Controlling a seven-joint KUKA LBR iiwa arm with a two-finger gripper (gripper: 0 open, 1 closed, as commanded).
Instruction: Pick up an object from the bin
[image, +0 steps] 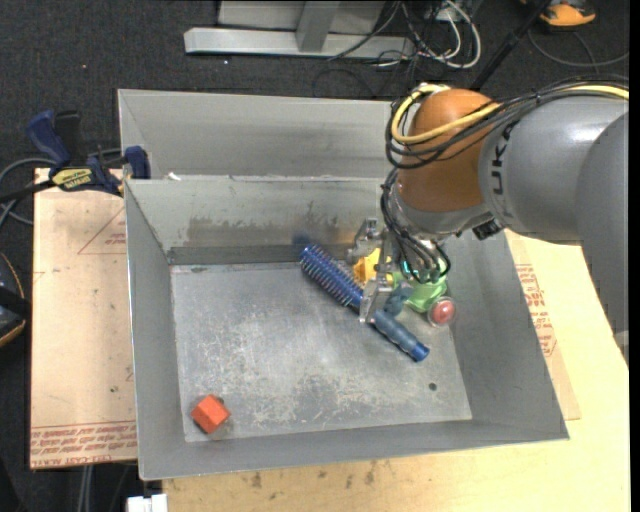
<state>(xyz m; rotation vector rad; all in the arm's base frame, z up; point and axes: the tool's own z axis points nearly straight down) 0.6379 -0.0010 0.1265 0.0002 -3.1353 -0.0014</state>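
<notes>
Grey bin (280, 370) holds blue brush (330, 275), blue marker (405, 338), orange cube (209, 413); hand (373, 303) beside brush, grip unclear.

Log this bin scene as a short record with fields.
bin: grey metal bin
end effector: low over the cluster at the bin's right middle
nearest things: blue toothed comb-like piece; blue tube; yellow piece
also in cluster: green piece; reddish round piece
apart: orange-red cube, front left corner
held: cannot tell
</notes>
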